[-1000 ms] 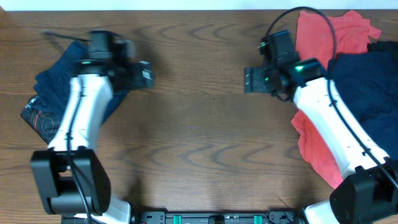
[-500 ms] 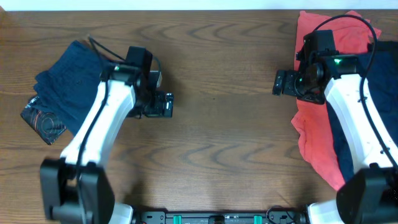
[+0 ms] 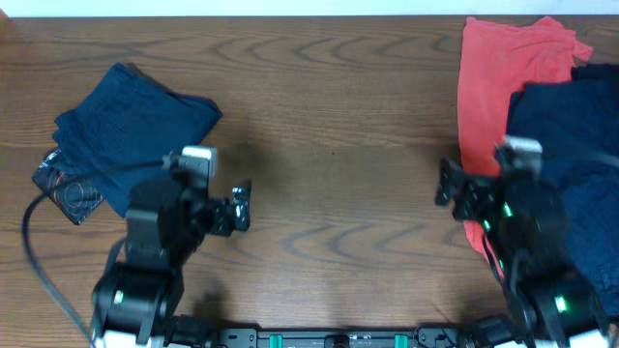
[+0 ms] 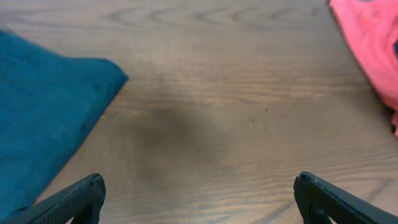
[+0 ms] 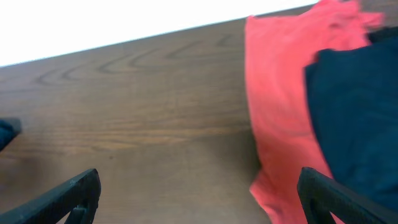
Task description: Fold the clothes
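Clothes (image 3: 126,121) lie untouched — left gripper (image 3: 242,206) and right gripper (image 3: 445,184) jaws spread wide, holding nothing.

navy garment (image 3: 135,121) | coral-red shirt (image 3: 484,106) | black piece (image 3: 60,182), orange line pattern | brown wood-grain table (image 3: 329,106)

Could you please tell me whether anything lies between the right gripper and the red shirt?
Nothing visible does: only empty air separates the open right gripper from the red shirt. A navy garment covers the shirt's right side.

You are seeing the navy garment (image 3: 571,116) running off the right edge, while the right arm (image 3: 527,222) is covering the lower coral-red shirt (image 3: 488,87).
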Controlling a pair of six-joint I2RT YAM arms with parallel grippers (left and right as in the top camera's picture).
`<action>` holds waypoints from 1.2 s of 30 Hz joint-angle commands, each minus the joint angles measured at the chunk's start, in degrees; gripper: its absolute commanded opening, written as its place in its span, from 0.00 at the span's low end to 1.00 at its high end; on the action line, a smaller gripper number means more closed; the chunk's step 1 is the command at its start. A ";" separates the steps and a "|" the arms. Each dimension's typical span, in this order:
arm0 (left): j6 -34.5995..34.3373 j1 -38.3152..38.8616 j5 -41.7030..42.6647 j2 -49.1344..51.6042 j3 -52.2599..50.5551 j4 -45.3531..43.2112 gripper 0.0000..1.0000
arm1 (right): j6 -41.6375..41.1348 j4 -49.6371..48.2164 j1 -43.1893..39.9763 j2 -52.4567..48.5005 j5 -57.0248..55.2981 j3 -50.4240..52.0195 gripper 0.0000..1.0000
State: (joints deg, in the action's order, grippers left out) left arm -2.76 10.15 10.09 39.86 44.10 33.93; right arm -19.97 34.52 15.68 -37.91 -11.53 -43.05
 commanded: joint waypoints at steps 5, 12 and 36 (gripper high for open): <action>-0.07 -0.04 -0.50 -6.88 -0.42 0.31 0.98 | -0.81 9.35 0.61 10.01 -2.60 2.10 0.99; -0.09 -0.04 -0.50 -6.69 -0.42 0.50 0.98 | -0.81 18.10 0.61 10.54 -2.58 2.10 0.99; -0.07 -0.04 -0.50 -6.69 -0.42 0.50 0.98 | 2.99 24.06 -8.48 20.94 -0.74 5.73 0.99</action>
State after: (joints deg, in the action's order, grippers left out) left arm -2.76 10.15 10.07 33.23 43.94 34.48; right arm -19.92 60.71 9.41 -20.47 -12.88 -39.55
